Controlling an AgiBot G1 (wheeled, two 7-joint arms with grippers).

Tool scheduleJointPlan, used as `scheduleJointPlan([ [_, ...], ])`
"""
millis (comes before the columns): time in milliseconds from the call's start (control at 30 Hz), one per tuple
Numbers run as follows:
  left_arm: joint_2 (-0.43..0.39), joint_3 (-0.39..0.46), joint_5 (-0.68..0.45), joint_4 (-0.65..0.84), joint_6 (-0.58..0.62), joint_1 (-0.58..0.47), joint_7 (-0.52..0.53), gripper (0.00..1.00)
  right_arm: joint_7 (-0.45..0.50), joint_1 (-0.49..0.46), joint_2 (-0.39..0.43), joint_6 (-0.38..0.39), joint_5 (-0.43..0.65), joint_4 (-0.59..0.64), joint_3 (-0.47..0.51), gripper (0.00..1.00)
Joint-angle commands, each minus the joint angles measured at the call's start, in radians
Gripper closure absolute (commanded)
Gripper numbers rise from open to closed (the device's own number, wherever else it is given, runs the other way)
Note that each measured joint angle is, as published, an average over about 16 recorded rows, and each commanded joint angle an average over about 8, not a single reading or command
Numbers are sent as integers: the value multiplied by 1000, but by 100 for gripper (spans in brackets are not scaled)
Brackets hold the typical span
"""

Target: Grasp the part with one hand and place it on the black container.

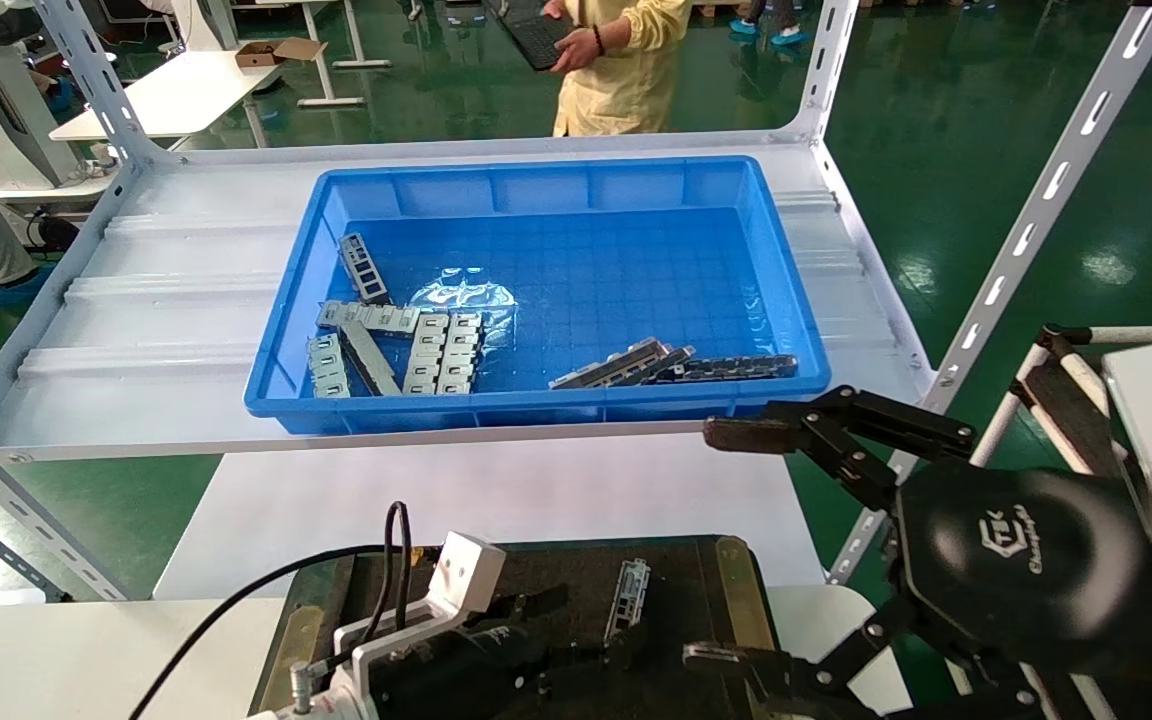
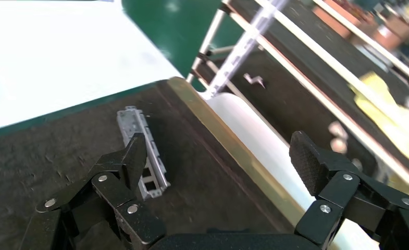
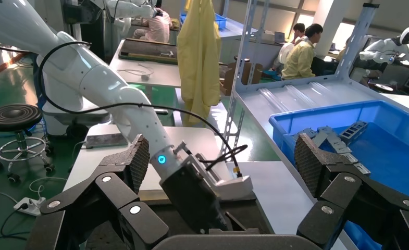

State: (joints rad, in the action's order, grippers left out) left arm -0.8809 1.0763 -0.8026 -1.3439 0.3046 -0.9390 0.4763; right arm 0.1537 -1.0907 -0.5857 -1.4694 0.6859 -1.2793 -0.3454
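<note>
The part, a narrow grey metal channel, lies flat on the black container at the bottom of the head view. My left gripper hangs low over the container, open and empty. In the left wrist view the part lies on the dark surface just beside and beyond one fingertip of my left gripper, not between the jaws. My right gripper hovers wide open and empty at the right, between the container and the shelf. It also shows in the right wrist view.
A blue plastic bin on the white shelf holds silver slotted plates and darker bars. Slotted shelf posts stand at the right. A person in yellow stands behind the shelf. My left arm crosses the right wrist view.
</note>
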Motion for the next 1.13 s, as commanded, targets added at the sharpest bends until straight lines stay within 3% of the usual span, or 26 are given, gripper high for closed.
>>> scheduleJointPlan([
  [33,27,-47,2,1,82,11,-47,0,0,0,0,0,0,0,0,0],
  [300,98,-190,84,51,373,57,-297,0,0,0,0,0,0,0,0,0],
  [500,140,-239,132,129,572,49,-411,0,0,0,0,0,0,0,0,0],
  [767,189,-258,159,191,733,10,-443,0,0,0,0,0,0,0,0,0],
  [1133,222,-258,162,192,780,-23,-406,0,0,0,0,0,0,0,-1,0],
])
